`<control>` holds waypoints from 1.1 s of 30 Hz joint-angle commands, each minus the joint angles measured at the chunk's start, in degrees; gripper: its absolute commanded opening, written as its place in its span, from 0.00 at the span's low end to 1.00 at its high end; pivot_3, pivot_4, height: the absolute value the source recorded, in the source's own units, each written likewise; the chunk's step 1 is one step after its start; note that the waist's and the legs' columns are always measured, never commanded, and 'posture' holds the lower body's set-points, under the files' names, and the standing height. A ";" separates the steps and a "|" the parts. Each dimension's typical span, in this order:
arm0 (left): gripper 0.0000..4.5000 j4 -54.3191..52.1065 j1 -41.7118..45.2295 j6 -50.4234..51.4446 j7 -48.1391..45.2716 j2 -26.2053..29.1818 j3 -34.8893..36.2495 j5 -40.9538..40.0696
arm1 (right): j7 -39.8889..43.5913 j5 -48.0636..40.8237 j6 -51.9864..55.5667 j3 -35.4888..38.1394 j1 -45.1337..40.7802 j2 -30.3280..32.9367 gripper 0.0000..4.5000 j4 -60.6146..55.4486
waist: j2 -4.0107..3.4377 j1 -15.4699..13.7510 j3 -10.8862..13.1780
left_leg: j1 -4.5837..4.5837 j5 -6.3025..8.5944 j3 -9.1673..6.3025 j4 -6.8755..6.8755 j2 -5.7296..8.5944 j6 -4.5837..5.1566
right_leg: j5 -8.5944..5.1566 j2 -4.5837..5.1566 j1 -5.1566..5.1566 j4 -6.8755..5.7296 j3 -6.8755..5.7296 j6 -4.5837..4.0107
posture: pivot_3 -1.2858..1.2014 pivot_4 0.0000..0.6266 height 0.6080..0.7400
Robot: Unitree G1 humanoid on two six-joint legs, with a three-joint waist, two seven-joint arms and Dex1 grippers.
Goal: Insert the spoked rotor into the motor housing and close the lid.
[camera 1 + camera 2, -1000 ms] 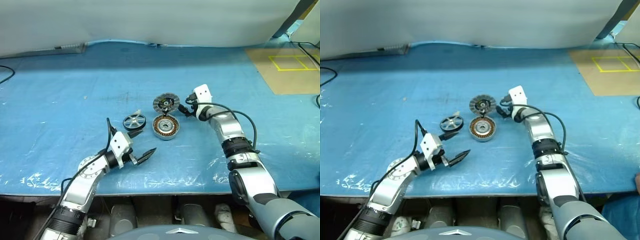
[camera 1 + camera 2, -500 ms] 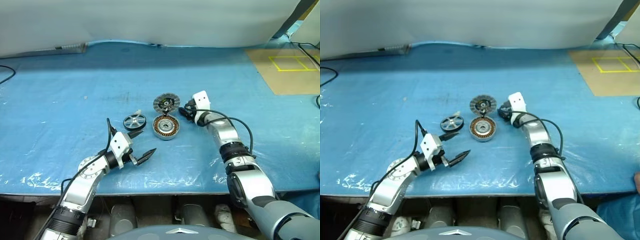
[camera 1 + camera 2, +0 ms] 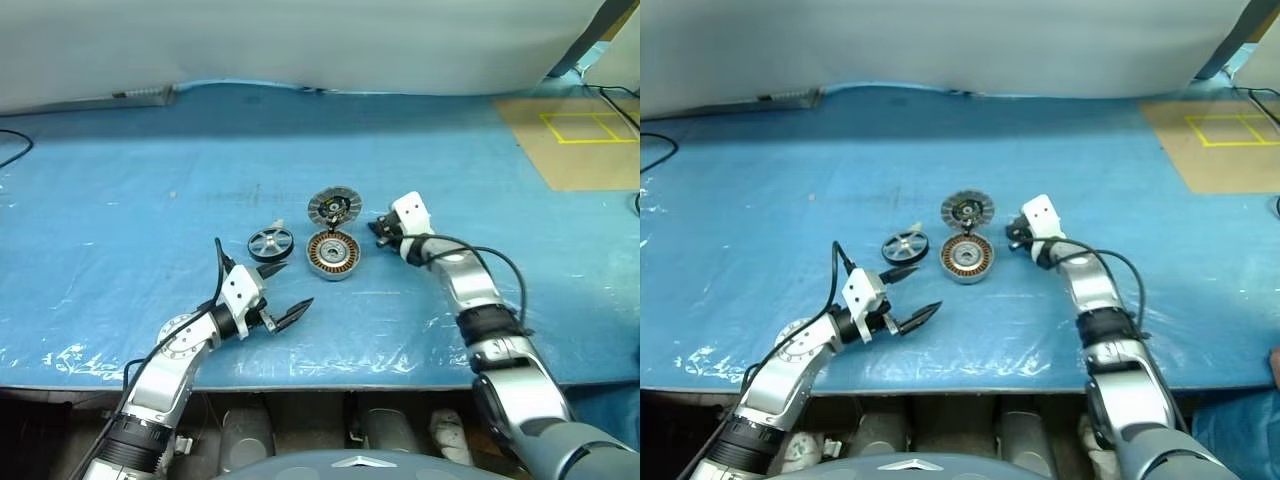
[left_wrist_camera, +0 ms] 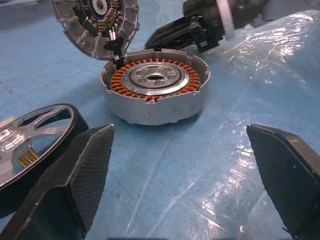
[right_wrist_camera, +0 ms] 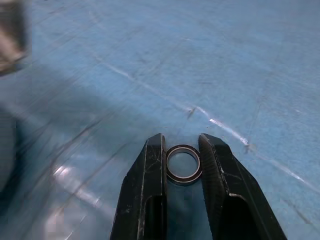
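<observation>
The spoked rotor (image 3: 269, 243) lies flat on the blue table, just left of the motor housing (image 3: 331, 253) with its copper windings. The finned lid (image 3: 333, 207) stands tilted open at the housing's far edge. My left gripper (image 3: 298, 282) is open and empty, near the table's front, pointing at the housing (image 4: 155, 85), with the rotor (image 4: 35, 135) beside one finger. My right gripper (image 3: 378, 232) hovers low just right of the housing. In the right wrist view its fingers (image 5: 150, 180) press on both sides of a small black ring (image 5: 183, 163) over the table.
A blue plastic sheet (image 3: 150, 200) covers the table, whose front edge (image 3: 330, 375) runs close behind my left gripper. A cardboard panel with yellow tape (image 3: 580, 130) lies at the far right. A white backdrop (image 3: 300, 40) closes the far side.
My right gripper has pulled back from the lid toward the near right, and its fingers have closed in. The left arm, rotor, housing and lid have not moved.
</observation>
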State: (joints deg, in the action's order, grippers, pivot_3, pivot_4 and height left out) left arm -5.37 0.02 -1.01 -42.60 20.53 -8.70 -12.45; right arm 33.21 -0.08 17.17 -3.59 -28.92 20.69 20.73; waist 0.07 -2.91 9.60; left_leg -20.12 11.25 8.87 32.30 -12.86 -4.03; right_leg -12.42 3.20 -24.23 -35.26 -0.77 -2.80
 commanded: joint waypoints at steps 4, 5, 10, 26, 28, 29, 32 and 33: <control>1.00 -1.76 -0.04 -1.12 0.84 -0.44 0.72 -0.50 | 9.73 -3.52 5.37 -1.79 6.16 7.37 0.13 -19.74 | -0.01 0.38 0.02 | -0.01 0.00 0.00 -0.05 0.00 0.01 | 0.00 -0.02 -0.02 0.07 0.00 0.02 | 0.52 0.24 1.00; 1.00 -1.69 0.06 -1.13 0.74 -0.52 0.66 -0.57 | 10.94 -4.71 7.19 -1.74 6.22 7.88 0.13 -22.13 | 0.00 0.61 0.02 | -0.01 0.00 0.00 -0.06 0.00 0.01 | 0.00 -0.02 -0.02 0.07 0.01 0.02 | 0.52 0.24 1.00; 1.00 -0.67 1.34 0.10 0.58 -1.05 1.03 -1.24 | 11.78 -8.69 16.39 -2.58 3.33 6.52 0.13 -30.14 | 0.00 0.66 0.02 | 0.03 0.02 0.00 -0.11 -0.02 0.03 | 0.00 -0.06 -0.02 0.05 0.05 0.03 | 0.52 0.24 1.00; 1.00 -0.93 1.16 0.58 0.46 -1.04 1.01 -1.20 | 6.26 -7.46 15.67 -10.39 1.98 -3.68 0.13 -24.68 | 0.00 0.37 0.02 | -0.06 0.00 -0.01 -0.17 0.00 -0.01 | 0.01 -0.04 -0.06 0.20 0.01 0.03 | 0.52 0.24 1.00; 1.00 -0.95 1.15 0.60 0.46 -1.07 0.98 -1.20 | 6.13 -7.19 15.37 -10.57 2.31 -3.80 0.13 -24.28 | 0.00 0.38 0.02 | -0.06 0.00 -0.01 -0.17 0.00 -0.01 | 0.01 -0.04 -0.06 0.20 0.01 0.03 | 0.52 0.24 1.00; 1.00 -0.98 1.14 0.61 0.45 -1.07 1.00 -1.21 | 6.11 -7.02 15.20 -10.64 2.52 -3.70 0.13 -24.11 | 0.00 0.37 0.02 | -0.06 0.00 -0.01 -0.17 0.00 -0.01 | 0.01 -0.04 -0.06 0.20 0.01 0.03 | 0.52 0.24 1.00; 1.00 -1.05 1.09 0.66 0.47 -1.05 1.00 -1.21 | 6.16 -6.92 14.91 -10.61 2.83 -3.42 0.13 -23.81 | 0.00 0.37 0.02 | -0.06 0.00 -0.02 -0.17 0.00 -0.01 | 0.01 -0.04 -0.06 0.20 0.01 0.03 | 0.52 0.24 1.00; 1.00 -1.06 1.07 0.69 0.48 -1.05 0.99 -1.20 | 6.21 -6.95 14.87 -10.50 2.84 -3.31 0.13 -23.67 | 0.00 0.38 0.02 | -0.06 0.00 -0.02 -0.17 0.00 -0.01 | 0.01 -0.04 -0.06 0.20 0.01 0.03 | 0.52 0.24 1.00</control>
State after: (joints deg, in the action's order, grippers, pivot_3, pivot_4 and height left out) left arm -4.92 1.37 0.02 -42.16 19.62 -8.24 -12.76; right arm 39.58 -6.91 33.17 -14.25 -25.90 17.25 -1.83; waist 0.06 -2.53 9.61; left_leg -20.19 11.25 8.85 32.14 -12.86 -4.04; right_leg -12.41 3.16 -24.29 -35.06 -0.76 -2.77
